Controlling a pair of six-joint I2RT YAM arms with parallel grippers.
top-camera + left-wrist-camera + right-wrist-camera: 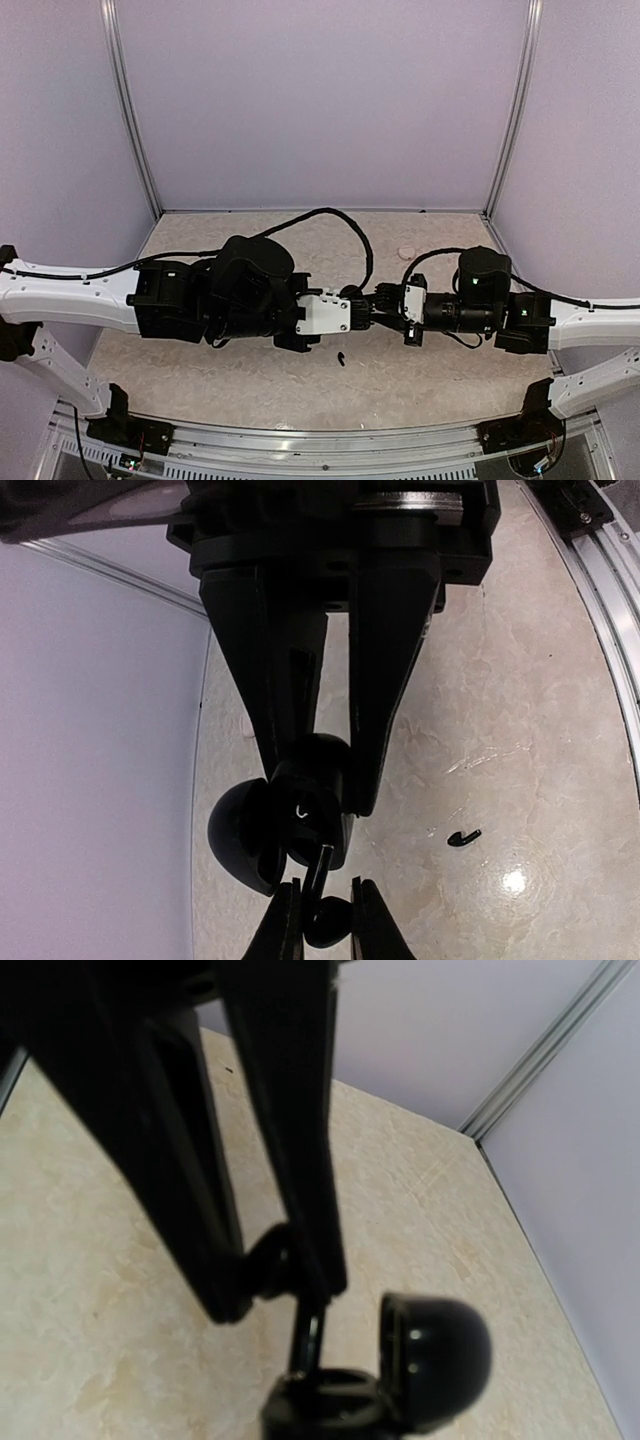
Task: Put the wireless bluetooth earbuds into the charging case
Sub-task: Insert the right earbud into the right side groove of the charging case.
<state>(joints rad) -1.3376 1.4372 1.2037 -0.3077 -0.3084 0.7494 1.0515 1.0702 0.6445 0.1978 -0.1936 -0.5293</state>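
The round black charging case [300, 820] hangs above the table with my right gripper [315, 792] shut on its body. Its lid [236, 836] stands open to the side. My left gripper [275, 1292] is shut on one black earbud [266, 1260]. That earbud's stem [307, 1342] points down into the open case [330, 1405], touching its mouth, beside the lid [442, 1358]. The left wrist view shows the same held earbud [328, 920] between the left fingers [283, 920]. A second earbud [463, 837] lies loose on the table [343, 358]. The two grippers [358, 300] [386, 298] meet at the table's middle.
A small pale pink round object [405, 251] lies on the beige table toward the back right. Lilac walls close in the back and sides. An aluminium rail [320, 440] runs along the near edge. Black cables loop over both arms.
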